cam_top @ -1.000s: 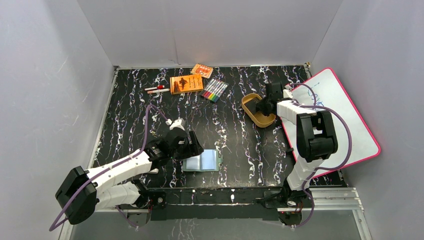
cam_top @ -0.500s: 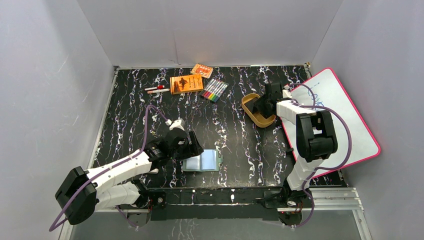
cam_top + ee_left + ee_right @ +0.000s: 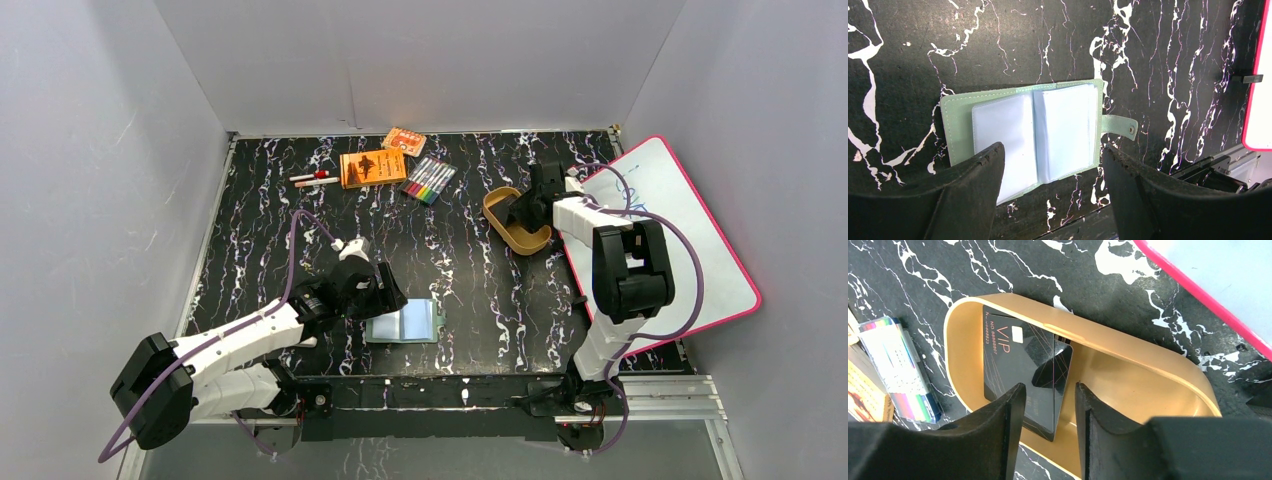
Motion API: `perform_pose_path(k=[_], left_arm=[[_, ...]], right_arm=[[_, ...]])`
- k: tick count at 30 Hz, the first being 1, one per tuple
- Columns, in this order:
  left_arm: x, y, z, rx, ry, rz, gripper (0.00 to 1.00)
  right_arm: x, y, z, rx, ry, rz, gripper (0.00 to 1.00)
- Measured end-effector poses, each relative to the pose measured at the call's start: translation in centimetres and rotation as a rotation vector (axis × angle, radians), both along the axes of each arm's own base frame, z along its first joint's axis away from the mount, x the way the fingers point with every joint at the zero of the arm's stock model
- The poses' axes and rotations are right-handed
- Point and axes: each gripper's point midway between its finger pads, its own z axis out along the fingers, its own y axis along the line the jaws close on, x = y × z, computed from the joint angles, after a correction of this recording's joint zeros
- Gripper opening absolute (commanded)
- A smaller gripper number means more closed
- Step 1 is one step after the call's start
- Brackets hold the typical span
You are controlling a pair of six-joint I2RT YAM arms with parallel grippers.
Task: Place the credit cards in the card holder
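The card holder [image 3: 1028,132] lies open and flat near the front edge, sage green with pale blue sleeves and its snap tab [image 3: 1122,125] to the right; it also shows in the top view [image 3: 403,322]. My left gripper [image 3: 1053,147] hovers over its back edge, open and holding nothing. Two dark credit cards [image 3: 1018,355] lie overlapped in the tan oval tray [image 3: 1108,337], the upper one marked VIP. Above them my right gripper [image 3: 1050,386] has its jaws apart, one on each side of the cards' near corner, gripping nothing.
A pink-edged whiteboard [image 3: 680,240] lies at the right, next to the tray [image 3: 500,200]. At the back sit two orange boxes [image 3: 372,168], a pack of coloured markers [image 3: 429,179] and loose pens [image 3: 314,178].
The right gripper's jaws have widened a little over the tray. The left arm and the card holder have not moved.
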Motion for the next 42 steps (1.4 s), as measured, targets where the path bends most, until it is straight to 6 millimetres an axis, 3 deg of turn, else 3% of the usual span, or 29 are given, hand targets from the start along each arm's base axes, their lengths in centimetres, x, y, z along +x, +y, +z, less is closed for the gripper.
perform_pose_path(k=[7, 13, 17, 25, 37, 42], left_arm=[[0.00, 0.01, -0.01, 0.001, 0.000, -0.001, 0.68], [-0.01, 0.03, -0.10, 0.005, 0.001, -0.003, 0.68], [-0.02, 0.04, -0.20, 0.008, 0.003, -0.003, 0.68], [-0.03, 0.04, -0.26, 0.009, 0.004, -0.004, 0.68], [-0.03, 0.04, -0.28, 0.009, 0.005, -0.003, 0.68], [-0.03, 0.04, -0.28, 0.009, 0.005, -0.003, 0.68]], right_arm=[[0.14, 0.02, 0.15, 0.000, -0.004, 0.002, 0.34], [0.10, 0.01, 0.12, -0.002, -0.004, 0.004, 0.57], [0.08, 0.00, 0.11, -0.006, -0.004, 0.010, 0.61], [0.05, 0.04, 0.04, -0.010, -0.002, 0.022, 0.50], [0.41, 0.28, -0.54, -0.006, 0.010, 0.031, 0.49], [0.39, 0.29, -0.61, -0.005, 0.005, 0.031, 0.45]])
